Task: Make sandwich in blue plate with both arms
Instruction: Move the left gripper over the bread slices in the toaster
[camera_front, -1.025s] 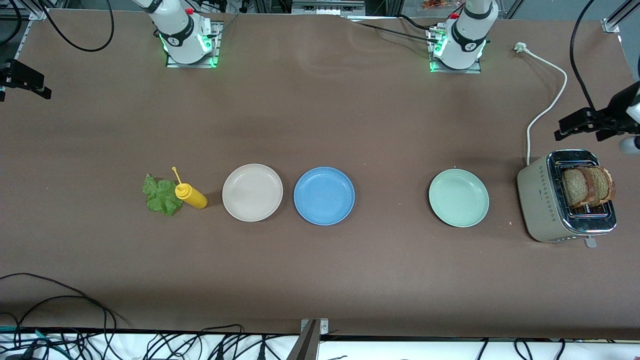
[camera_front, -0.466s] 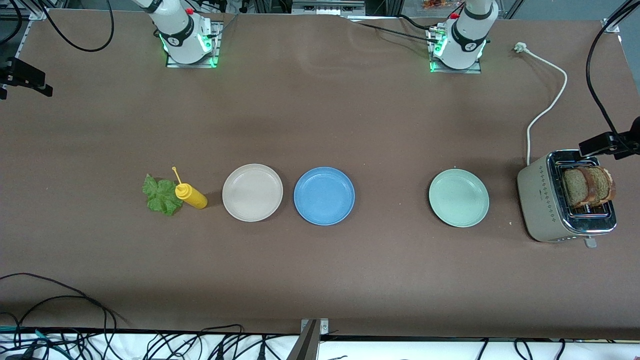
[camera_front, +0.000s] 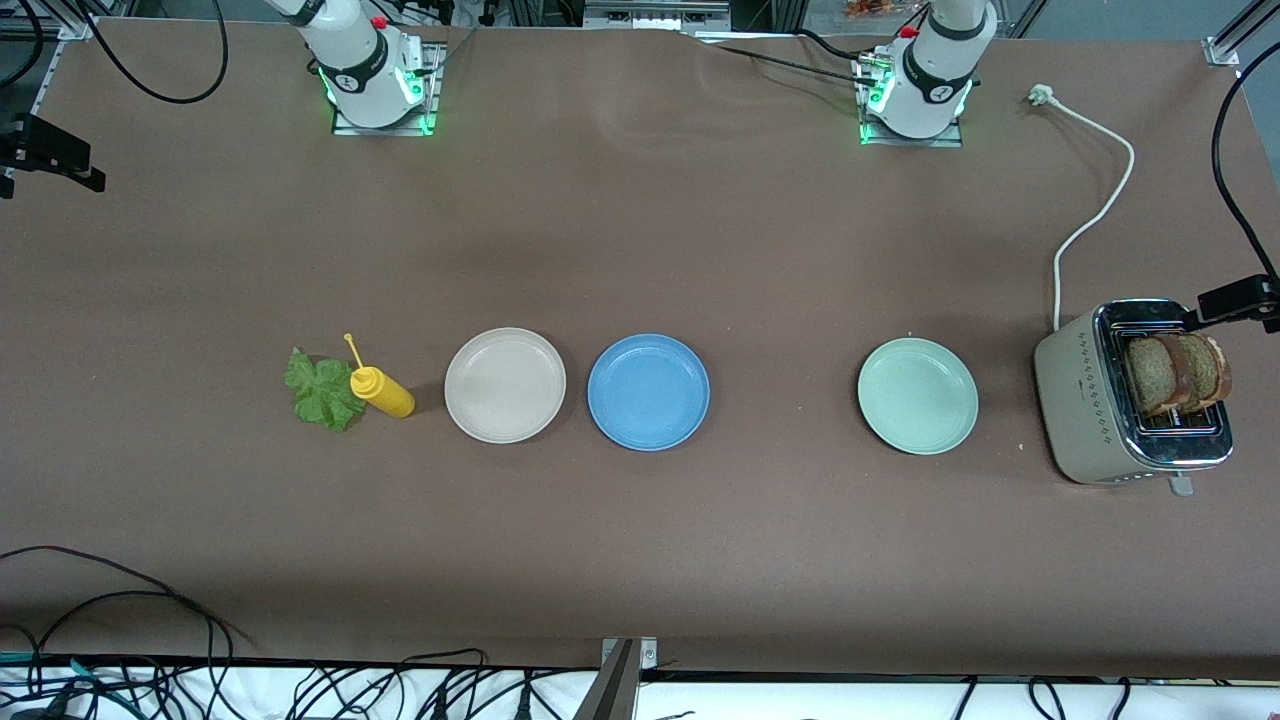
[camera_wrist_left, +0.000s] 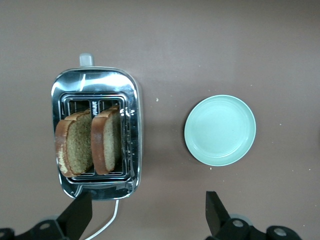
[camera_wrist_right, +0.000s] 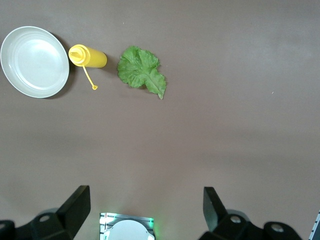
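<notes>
A beige toaster (camera_front: 1110, 410) with a chrome top stands at the left arm's end of the bench (camera_front: 640, 560), its white cord (camera_front: 1090, 215) lying unplugged. A mint-green plate (camera_front: 917, 396) sits beside it. A yellow squeeze bottle (camera_front: 381, 391) lies beside a beige-white plate (camera_front: 505, 385).

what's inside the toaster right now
Two brown bread slices stand upright in the toaster, one per slot, tops sticking out. Their lower parts are hidden down in the slots.

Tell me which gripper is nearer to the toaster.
Left. The left gripper hangs open above the toaster that holds the bread slices. The right gripper is open at the right arm's end, above bare table near the lettuce leaf.
</notes>
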